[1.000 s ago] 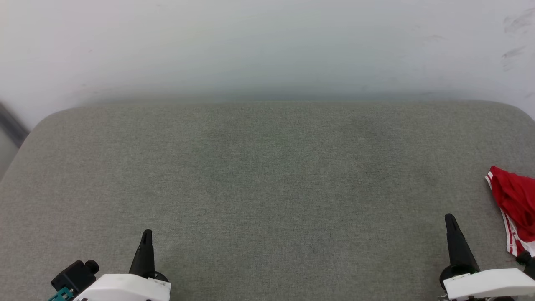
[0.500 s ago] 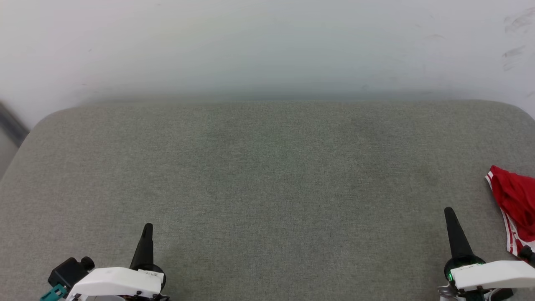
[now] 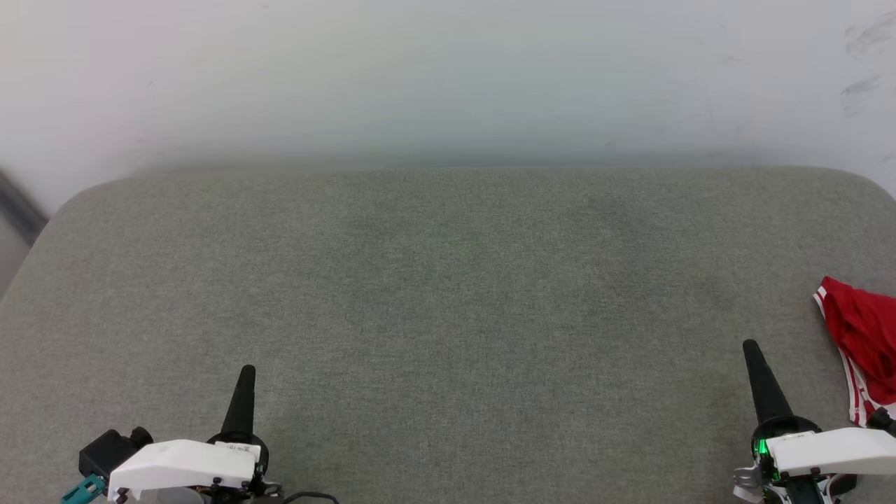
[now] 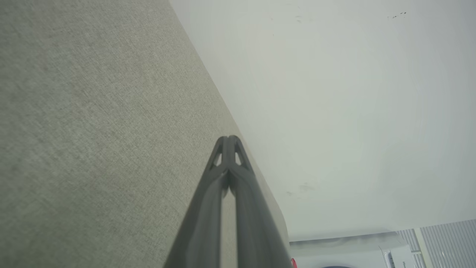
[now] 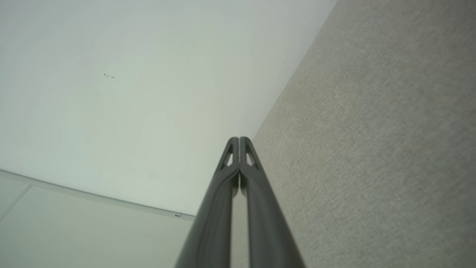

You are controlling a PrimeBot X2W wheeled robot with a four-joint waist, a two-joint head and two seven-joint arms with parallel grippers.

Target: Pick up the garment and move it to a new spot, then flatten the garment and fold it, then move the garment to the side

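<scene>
The garment [image 3: 864, 343] is a crumpled heap of bright red cloth with white-and-red striped trim, lying at the right edge of the head view and partly cut off there. My right gripper [image 3: 751, 347] stands just left of it, apart from the cloth, fingers pressed together and holding nothing. Far across the surface at the lower left, my left gripper [image 3: 246, 372] is likewise shut and empty. Both wrist views show the fingertips touching: the left gripper [image 4: 228, 138] and the right gripper [image 5: 238, 139] hover over bare fabric.
A wide grey-green upholstered surface [image 3: 448, 294] spreads before me, backed by a pale wall [image 3: 448, 77]. Its rounded corners fall away at the far left and far right. A white appliance [image 4: 372, 257] sits beyond the surface's edge in the left wrist view.
Both grippers have crept a little forward over the surface, their fingertips sitting higher in the head view. The garment has not moved.
</scene>
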